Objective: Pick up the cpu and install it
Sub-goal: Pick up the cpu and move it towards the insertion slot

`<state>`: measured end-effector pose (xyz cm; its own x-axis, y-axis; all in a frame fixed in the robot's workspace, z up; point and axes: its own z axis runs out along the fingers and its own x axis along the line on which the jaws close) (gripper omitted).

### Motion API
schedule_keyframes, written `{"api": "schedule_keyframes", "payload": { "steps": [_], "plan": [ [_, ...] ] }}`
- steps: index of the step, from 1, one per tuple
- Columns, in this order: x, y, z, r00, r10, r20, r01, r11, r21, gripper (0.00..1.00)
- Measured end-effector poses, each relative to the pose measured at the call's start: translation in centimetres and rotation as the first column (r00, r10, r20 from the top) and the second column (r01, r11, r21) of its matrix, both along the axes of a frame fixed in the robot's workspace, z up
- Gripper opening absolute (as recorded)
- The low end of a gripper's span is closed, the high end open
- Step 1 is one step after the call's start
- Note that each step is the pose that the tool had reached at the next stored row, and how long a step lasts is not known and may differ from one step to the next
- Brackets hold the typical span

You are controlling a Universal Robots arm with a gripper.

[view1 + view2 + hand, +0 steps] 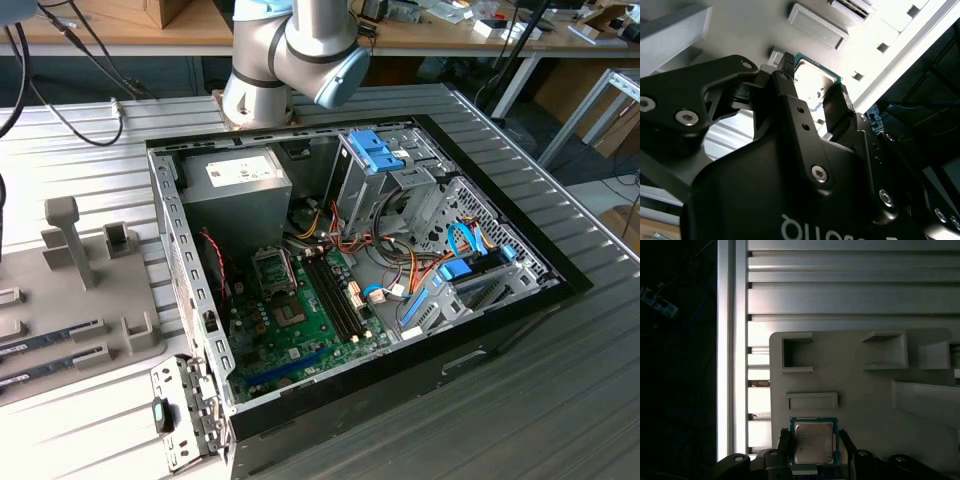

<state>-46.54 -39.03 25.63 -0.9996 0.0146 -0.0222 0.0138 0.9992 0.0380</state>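
fingers [785, 445] tight on the cpu [813, 441] (silver-grey top, green rim)

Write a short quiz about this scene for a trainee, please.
1. True or false: the cpu already sits inside the open computer case.
2. What is the gripper closed on? A) a screw B) the cpu C) a cable
3. Fill in: in the first wrist view, the grey ___ lies beneath the cpu.
Key: 1 false; 2 B; 3 tray.
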Motion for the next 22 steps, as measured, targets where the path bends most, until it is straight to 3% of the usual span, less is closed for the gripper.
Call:
{"api": "schedule_keyframes", "payload": {
  "steps": [22],
  "plan": [
    [0.00, 0.00, 0.86, 1.0000, 0.000, 0.0000, 0.000, 1.0000, 0.0000, 0.47]
  ]
}}
